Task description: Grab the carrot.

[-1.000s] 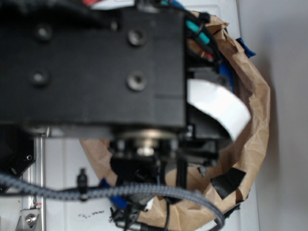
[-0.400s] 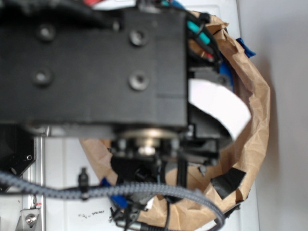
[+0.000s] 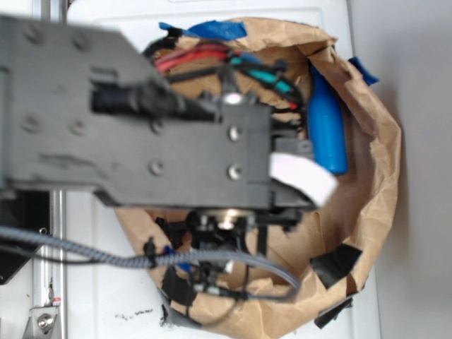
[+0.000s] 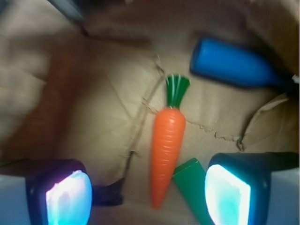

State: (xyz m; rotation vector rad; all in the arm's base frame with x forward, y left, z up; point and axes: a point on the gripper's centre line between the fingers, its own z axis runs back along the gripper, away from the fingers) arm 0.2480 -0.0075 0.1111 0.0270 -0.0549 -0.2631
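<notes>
While our pincer [image 4: 147, 194] hangs open, the carrot [image 4: 167, 147] lies between its fingers (lengthwise, tip towards us), touching the green block [image 4: 191, 180].

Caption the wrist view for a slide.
Open gripper above the carrot lying on brown paper, between a blue bottle and a green block.

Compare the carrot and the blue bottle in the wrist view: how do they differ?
The carrot is orange with a green stem and tapers to a point; the blue bottle is one colour and blunt-ended. The carrot lies between the fingers, running up the frame; the bottle lies crosswise beyond it. Both lie flat on the brown paper.
</notes>
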